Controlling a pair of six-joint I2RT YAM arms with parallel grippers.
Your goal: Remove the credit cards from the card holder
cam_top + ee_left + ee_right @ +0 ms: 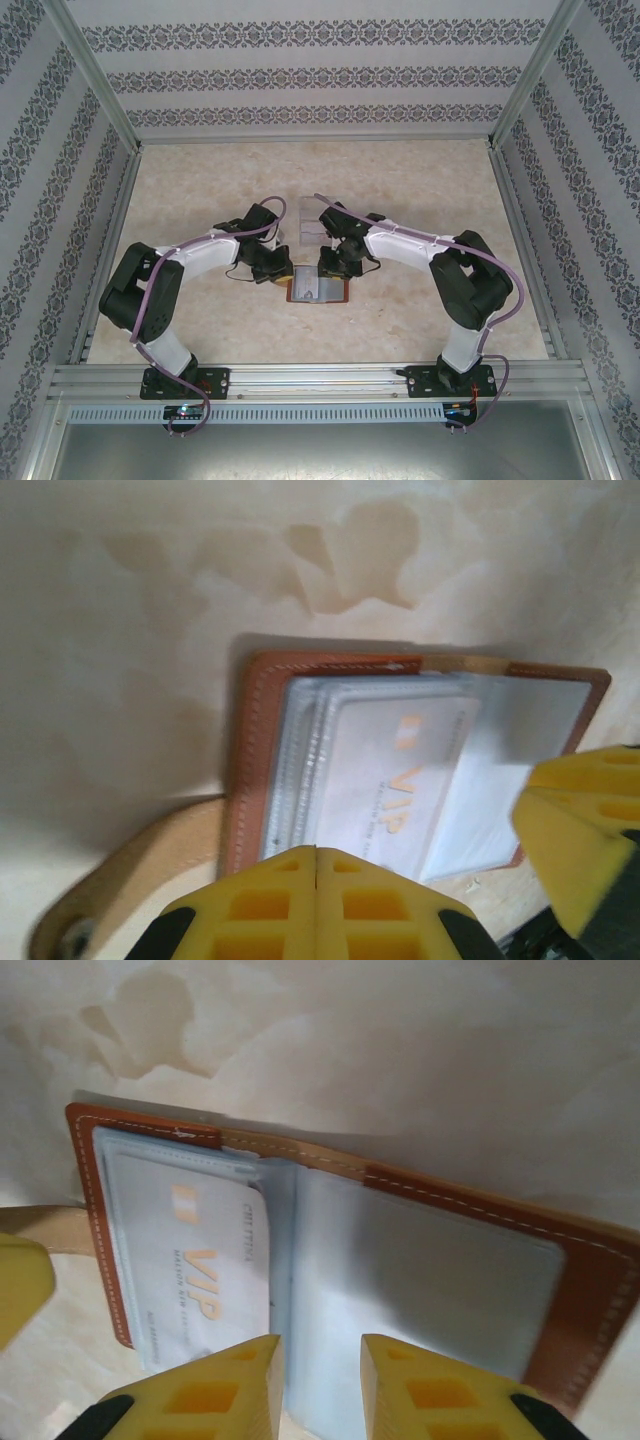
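— Card holder [318, 288] located?
— Yes. Spread open and flat on the beige marbled table [200, 180], near the middle, between the two wrists. Reddish-brown leather with pale stitching round the rim, showing a pale grey-blue lining upward. Tan strap tab [130, 870] sticking out sideways on the left arm's side, flat on the table.
— And the credit cards [400, 780]?
— Tucked inside. Only one clearly made out: a whitish VIP card [200, 1270] with orange lettering, seated in the clear sleeves of the half nearer the left arm. More layered edges beneath it; cannot tell whether cards or sleeves.
— Left gripper [317, 858]?
— Closed, yellow fingers [260, 900] pressed flush together, nothing seen between them. Poised at the outer edge of the card-bearing half, just beside the strap tab. Cannot tell whether touching the leather.
— Right gripper [318, 1355]?
— Fingers apart by a narrow gap, clamped on nothing visible. Hovering over the holder's far part, about at the fold, just beside the VIP card's edge.
— Anything else nearby?
— A clear tray [300, 215] just behind the holder, between the two forearms.
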